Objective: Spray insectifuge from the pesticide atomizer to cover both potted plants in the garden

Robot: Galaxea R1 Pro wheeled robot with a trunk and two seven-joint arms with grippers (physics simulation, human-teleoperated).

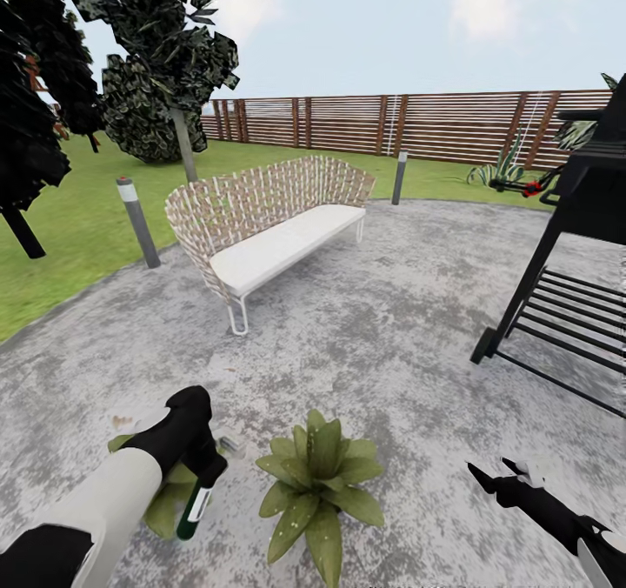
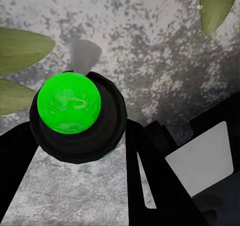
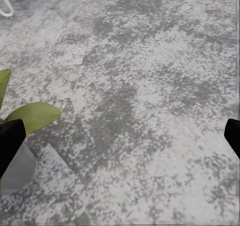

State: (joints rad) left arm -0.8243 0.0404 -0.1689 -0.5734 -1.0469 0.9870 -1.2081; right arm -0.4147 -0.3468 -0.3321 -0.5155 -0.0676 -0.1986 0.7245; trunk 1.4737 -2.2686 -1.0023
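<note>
Gripping the pesticide atomizer (image 1: pixel 195 508), the left gripper (image 1: pixel 205 466) hangs low over the paving (image 1: pixel 382 327).
Its jaws are clamped on the bottle between two potted plants (image 1: pixel 320 477); the right gripper (image 1: pixel 492 475) hovers nearby, jaws apart.

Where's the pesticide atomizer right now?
In the head view, the pesticide atomizer hangs in the left gripper at lower left, beside the nearer potted plant.
</note>
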